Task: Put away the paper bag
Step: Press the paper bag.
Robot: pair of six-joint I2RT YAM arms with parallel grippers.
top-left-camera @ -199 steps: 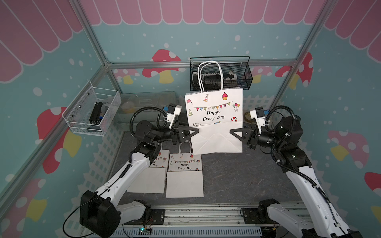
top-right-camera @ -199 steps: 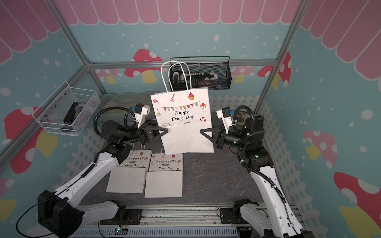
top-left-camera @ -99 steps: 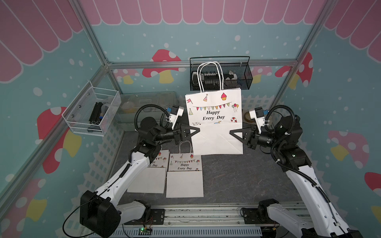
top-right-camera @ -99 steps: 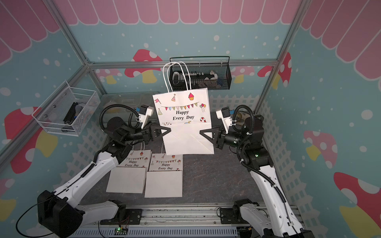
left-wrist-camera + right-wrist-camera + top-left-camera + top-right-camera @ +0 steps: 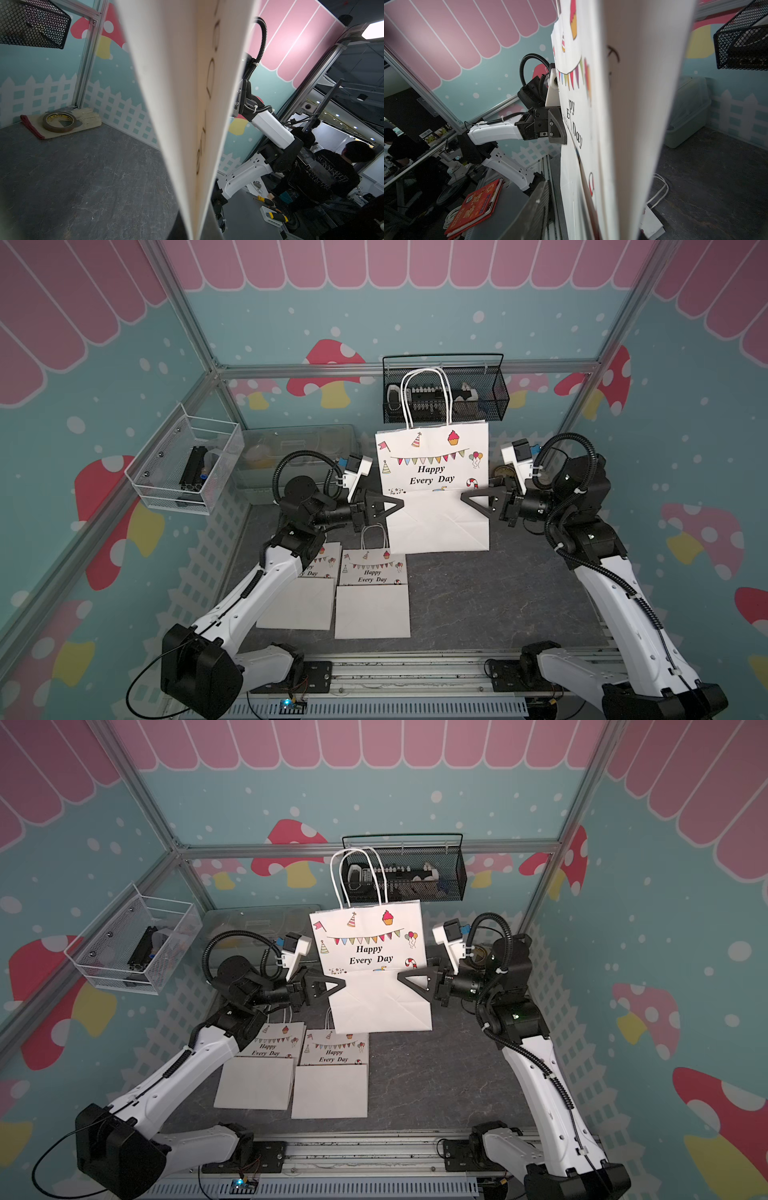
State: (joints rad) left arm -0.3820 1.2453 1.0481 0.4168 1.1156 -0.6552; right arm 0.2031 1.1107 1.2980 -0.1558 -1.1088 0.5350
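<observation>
The white paper bag (image 5: 432, 506) printed "Happy Every Day" hangs upright above the table in both top views, handles up. My left gripper (image 5: 399, 504) is shut on its left edge; in the left wrist view the folded edge (image 5: 187, 104) runs out from between the jaws. My right gripper (image 5: 465, 497) reaches over the bag's right edge and stands open. In the right wrist view one finger (image 5: 533, 207) stands apart from the paper (image 5: 623, 104), and the bag hides the other finger. The same bag (image 5: 374, 990) sits between both grippers.
Two folded bags (image 5: 372, 597) (image 5: 301, 593) lie flat on the dark table, near the left arm. A black wire basket (image 5: 444, 389) hangs on the back wall and a white mesh basket (image 5: 187, 464) on the left wall. A translucent bin (image 5: 299, 456) and a tape roll (image 5: 59, 122) sit at the back.
My left gripper has stayed at the bag's left edge and shut on it. My right gripper's jaws have opened off the right edge. The bag has stayed almost where it was.
</observation>
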